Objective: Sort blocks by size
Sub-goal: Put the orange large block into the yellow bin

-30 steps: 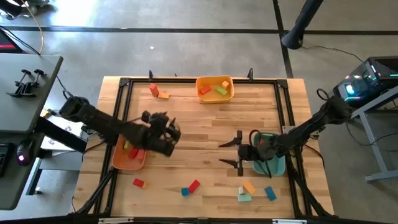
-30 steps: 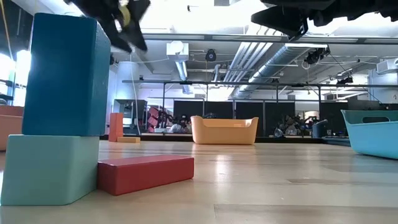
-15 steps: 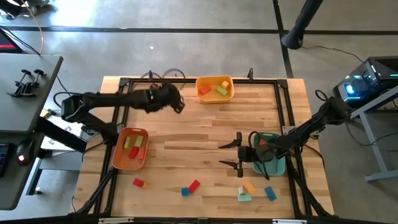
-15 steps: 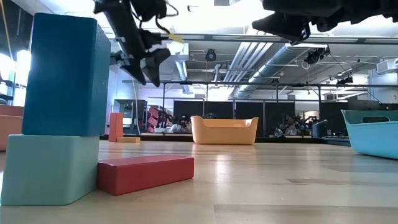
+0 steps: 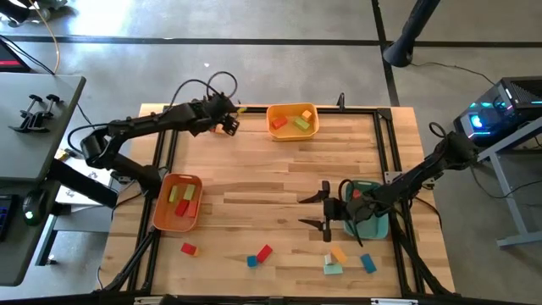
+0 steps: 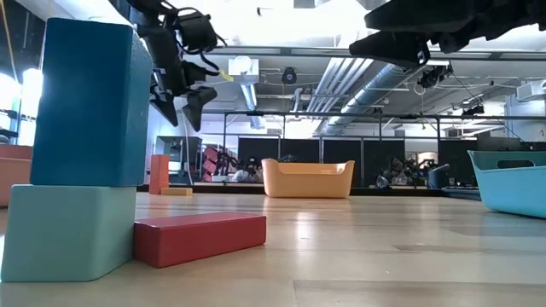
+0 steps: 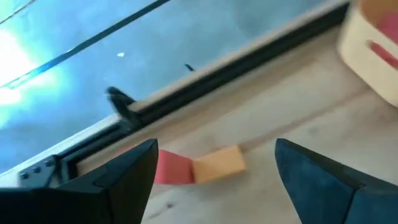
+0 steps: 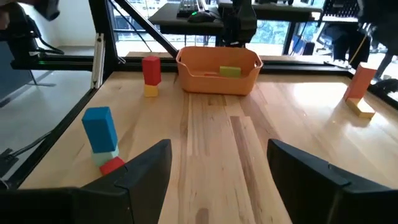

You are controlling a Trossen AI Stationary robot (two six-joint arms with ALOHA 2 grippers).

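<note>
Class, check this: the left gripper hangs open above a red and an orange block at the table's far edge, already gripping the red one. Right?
Not quite. The left wrist view shows the left gripper open with nothing in it: the red block and orange block lie side by side on the table beneath it, ungripped. The rest holds.

Blocks on the table — a red block [image 7: 172, 168] touching an orange bar [image 7: 217, 163] at the far left edge; red [image 5: 189, 249], red [image 5: 264, 252], blue [image 5: 251, 261], orange [image 5: 339, 254], teal [image 5: 333, 268], blue [image 5: 367, 263] pieces along the near edge.
</note>
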